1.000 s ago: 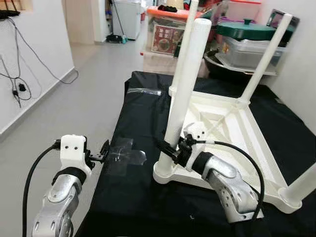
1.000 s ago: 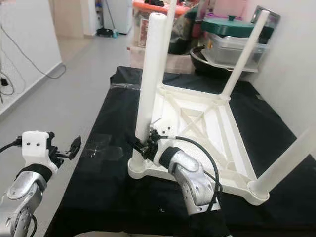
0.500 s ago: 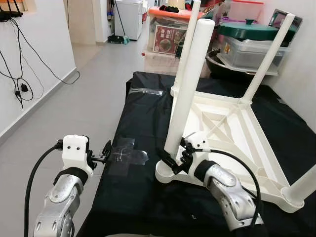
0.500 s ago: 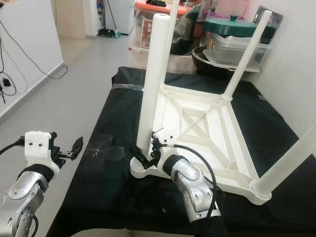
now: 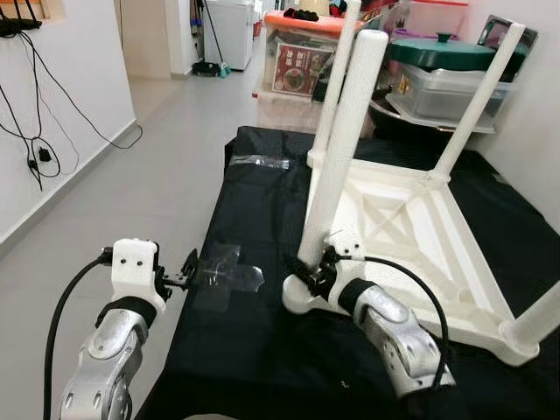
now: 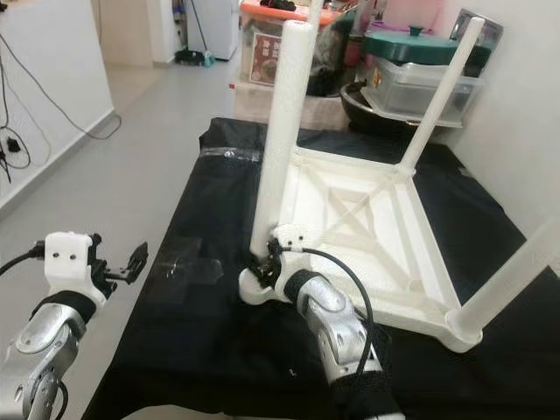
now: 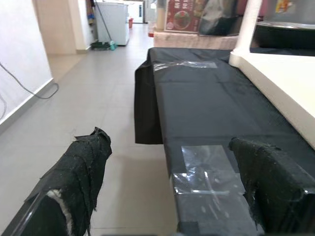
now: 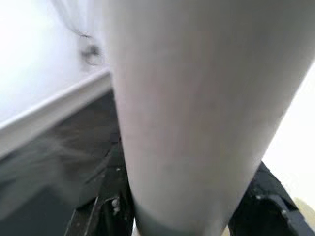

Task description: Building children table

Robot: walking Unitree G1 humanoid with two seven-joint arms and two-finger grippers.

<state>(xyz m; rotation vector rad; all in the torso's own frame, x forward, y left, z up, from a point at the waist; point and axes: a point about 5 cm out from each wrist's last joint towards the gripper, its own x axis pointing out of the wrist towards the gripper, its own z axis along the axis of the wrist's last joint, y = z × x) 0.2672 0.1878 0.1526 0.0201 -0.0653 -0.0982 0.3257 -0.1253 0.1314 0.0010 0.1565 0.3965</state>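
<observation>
The upturned white children's table (image 5: 411,219) lies on the black-draped surface (image 5: 254,350), the right gripper (image 5: 308,273) clamped around its nearest leg (image 5: 341,149) at the base, while the left gripper (image 5: 185,269) hovers spread-fingered at the cloth's left edge beside open floor (image 5: 149,157).

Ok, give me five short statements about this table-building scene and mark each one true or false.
1. The white table lies upside down on the black cloth, legs pointing up. True.
2. The right gripper is at the base of the nearest leg. True; its fingers sit on either side of the leg.
3. The left gripper holds a table leg. False; it is open and holds nothing, near the cloth's edge.
4. Clear tape is stuck on the cloth. True.
5. The table stands on bare floor. False; it rests on the cloth-covered surface.
</observation>
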